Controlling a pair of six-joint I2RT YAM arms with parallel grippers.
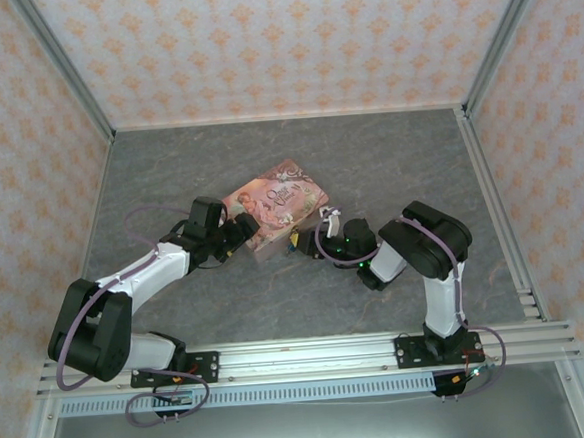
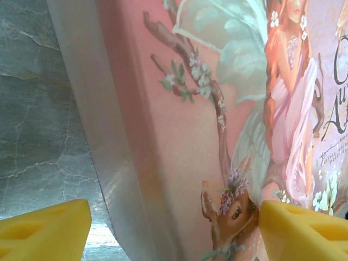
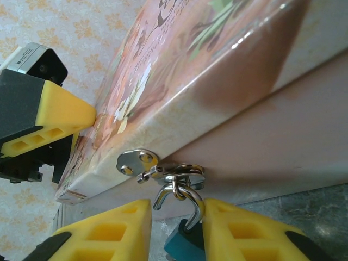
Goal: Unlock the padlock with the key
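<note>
The padlock (image 3: 182, 244) has a small teal body and a silver shackle (image 3: 197, 209). One end of the shackle is free, and it hooks through the ring of the hasp (image 3: 136, 161) on the pink picture-printed tin box (image 3: 217, 54). My right gripper (image 3: 175, 209) straddles the padlock: the right finger touches the shackle, and a gap stays at the left finger. From above, the right gripper (image 1: 309, 243) sits at the box's (image 1: 276, 205) near side, with the padlock (image 1: 296, 241) at its tips. My left gripper (image 2: 174, 217) stands wide across the box's left edge, one finger (image 3: 60, 117) against the lid. The key is hidden.
The box lies flat on the grey stone-patterned table (image 1: 388, 162), near the middle. Patterned walls and aluminium rails (image 1: 497, 205) close in the work area. Both arms reach inward from their bases at the near rail, their wrists close to the box.
</note>
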